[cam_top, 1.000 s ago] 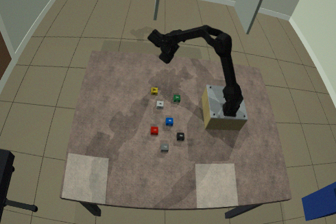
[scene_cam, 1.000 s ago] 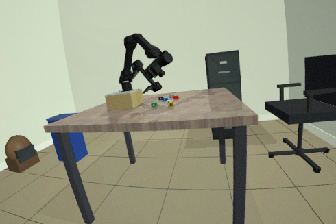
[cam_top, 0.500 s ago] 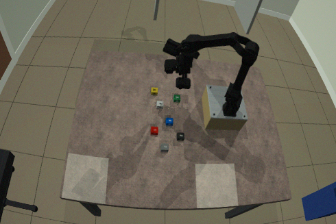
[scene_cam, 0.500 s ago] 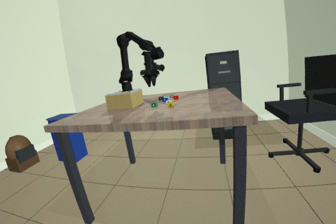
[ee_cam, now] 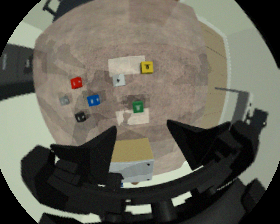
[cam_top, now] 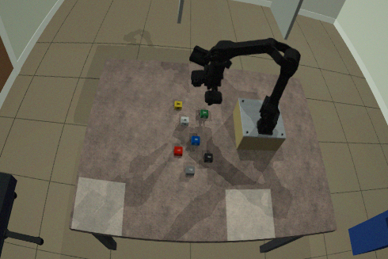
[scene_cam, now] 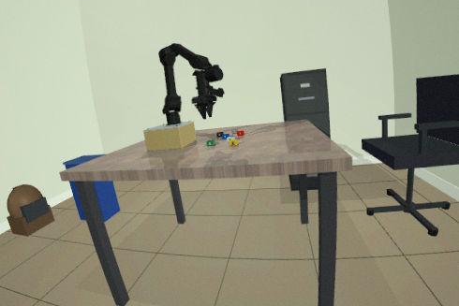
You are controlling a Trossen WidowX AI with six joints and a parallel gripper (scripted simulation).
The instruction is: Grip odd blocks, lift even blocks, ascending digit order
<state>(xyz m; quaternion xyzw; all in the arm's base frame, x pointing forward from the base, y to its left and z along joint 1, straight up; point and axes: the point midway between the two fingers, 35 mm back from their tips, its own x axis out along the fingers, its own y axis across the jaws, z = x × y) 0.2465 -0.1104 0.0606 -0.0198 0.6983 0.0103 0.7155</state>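
Below the black pincer [cam_top: 213, 97], which hangs wide open and empty, the small hard-looking coloured cubes, the green one [cam_top: 203, 113] nearest, sit on the mottled brown tabletop [cam_top: 131, 98], probably light, stiff and best pinched across opposite flat sides.

Matte black jointed arm [cam_top: 283, 66], 2 tapered black jaws.
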